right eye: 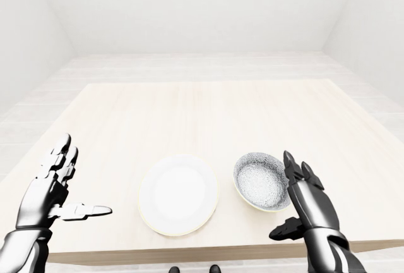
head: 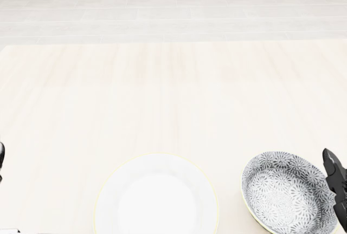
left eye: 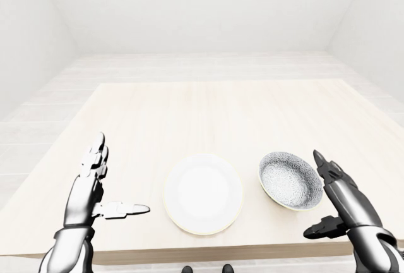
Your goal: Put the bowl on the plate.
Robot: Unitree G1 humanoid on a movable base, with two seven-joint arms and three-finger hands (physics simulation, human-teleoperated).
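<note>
While your right hand [left eye: 344, 202] hangs just right of the bowl [left eye: 290, 180] in the left-eye view, fingers spread and gripping nothing, the bowl sits on the table [left eye: 189, 109] just right of the plate [left eye: 203, 193], not on it yet. Your left hand [left eye: 85, 191] is spread too, off to the plate's left, holding nothing.

Head view now: only dark fingertips [head: 331, 166] show at the bowl's right rim, so contact is hard to call.

Right-eye view: both dishes lie close to the table's near edge. My worry is that a shallow pinch on that sloped rim could tip the bowl or shove it, toward the plate or off the near edge. Bowl's empty, just its speckled pattern inside; plate's bare.
</note>
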